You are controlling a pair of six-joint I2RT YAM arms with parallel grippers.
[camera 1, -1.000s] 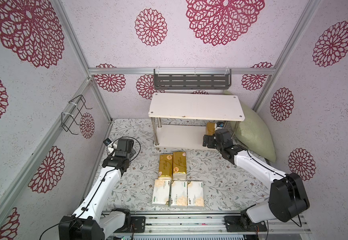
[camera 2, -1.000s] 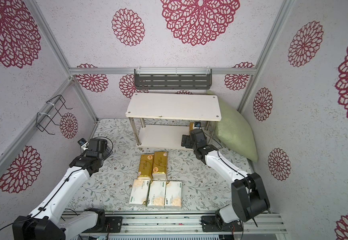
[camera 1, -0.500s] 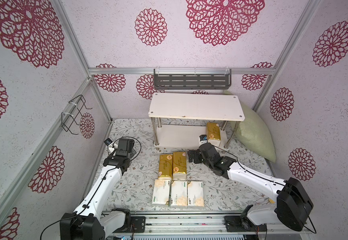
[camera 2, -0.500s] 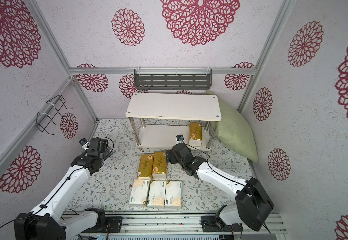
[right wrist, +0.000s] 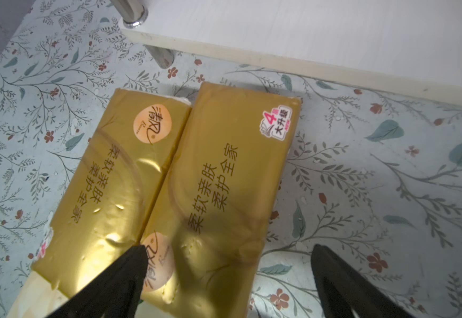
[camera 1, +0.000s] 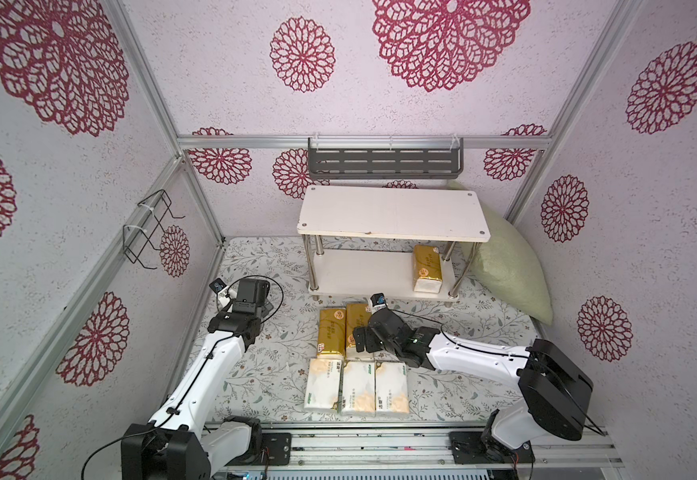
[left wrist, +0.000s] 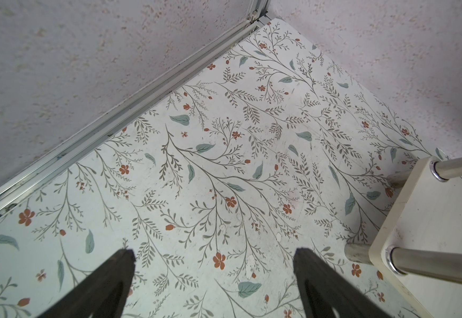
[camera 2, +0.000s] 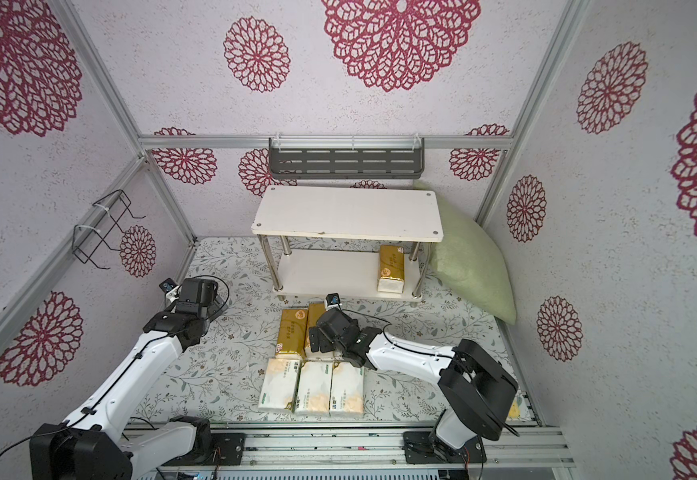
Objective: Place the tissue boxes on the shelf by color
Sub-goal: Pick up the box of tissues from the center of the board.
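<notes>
1. Right gripper (right wrist: 228,249) stood wide open over one gold tissue pack (camera 1: 355,316) of the pair at frame centre.
2. Left gripper (left wrist: 213,252) was open, left of centre.
3. Third gold pack (camera 1: 426,272) lay on the shelf (camera 1: 392,212), lower board, right end; three white packs (camera 1: 358,388) sat lower centre.

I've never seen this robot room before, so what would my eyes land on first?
The huge red flower patterns on the walls jump out first. Then two shiny gold tissue packs lying side by side on the flowery floor before the white shelf, with the right gripper hanging open over them and a third gold pack on the shelf's lower board. Three white tissue packs sit in a row nearer the robot's bases.
</notes>
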